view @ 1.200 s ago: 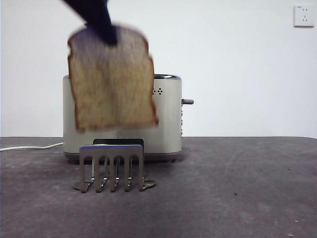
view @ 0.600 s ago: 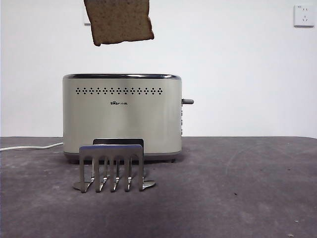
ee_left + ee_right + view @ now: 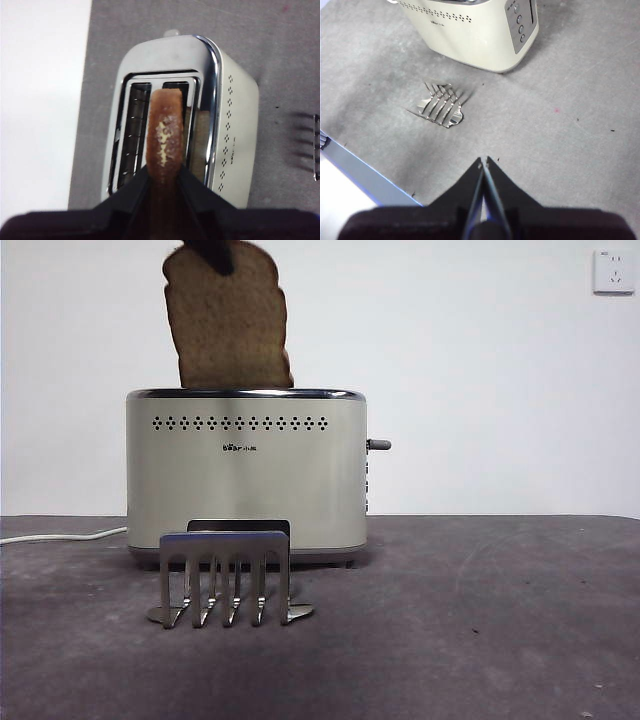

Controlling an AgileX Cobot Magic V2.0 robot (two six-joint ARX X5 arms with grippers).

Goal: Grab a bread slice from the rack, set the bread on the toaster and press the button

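Note:
The slice of bread (image 3: 228,325) hangs upright over the cream toaster (image 3: 245,475), its lower edge level with the chrome top rim. My left gripper (image 3: 212,252) is shut on the slice's domed top. The left wrist view shows the slice of bread (image 3: 166,135) edge-on between the jaws of the left gripper (image 3: 165,172), over the slot nearer the toaster's (image 3: 235,115) holed face. The steel rack (image 3: 226,575) stands bare in front of the toaster. The button (image 3: 380,445) sticks out of the toaster's right side. My right gripper (image 3: 483,161) is shut, holding nothing, high above the table.
A white cord (image 3: 60,536) runs left from the toaster across the dark table (image 3: 480,630). A wall socket (image 3: 612,271) sits at the upper right. The right wrist view shows the table's edge (image 3: 360,172) near the rack (image 3: 440,105).
The slice went up and back from in front of the toaster, then came down. It now stands straight with its bottom edge at the toaster's top.

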